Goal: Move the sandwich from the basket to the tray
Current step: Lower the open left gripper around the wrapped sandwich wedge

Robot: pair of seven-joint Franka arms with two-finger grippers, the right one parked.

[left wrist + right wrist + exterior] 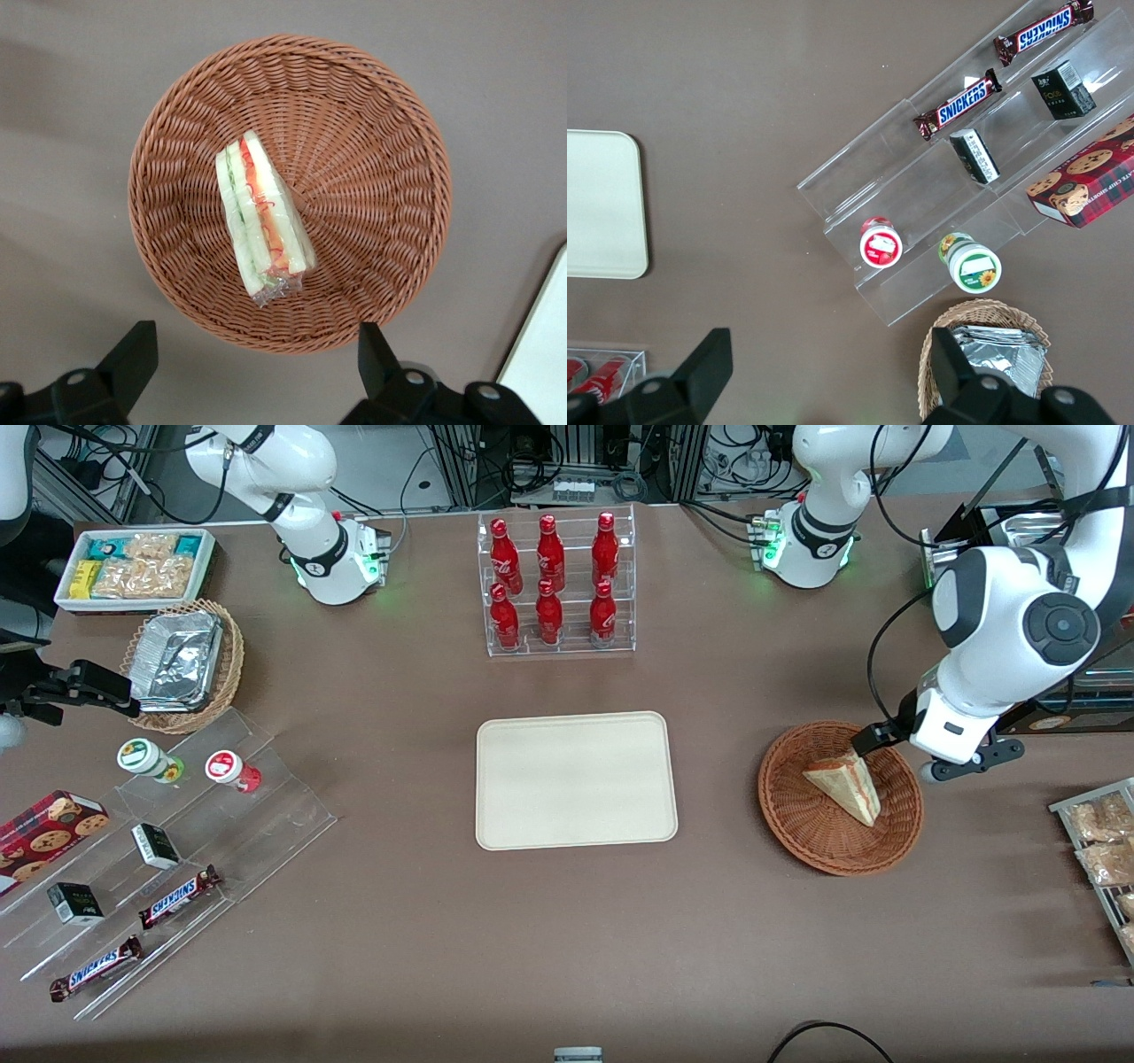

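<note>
The basket (840, 798) was reddish-brown woven wicker. The sandwich (262, 218) in it showed pale beige bread with red, orange and light green filling stripes under clear wrap. The tray (576, 779) was plain cream-beige. The table (567, 939) was dull brown. The gripper (252, 376), above the basket's rim, had black fingers on a white arm, spread wide. Six bottles (551, 582) were glossy red in a clear rack.
</note>
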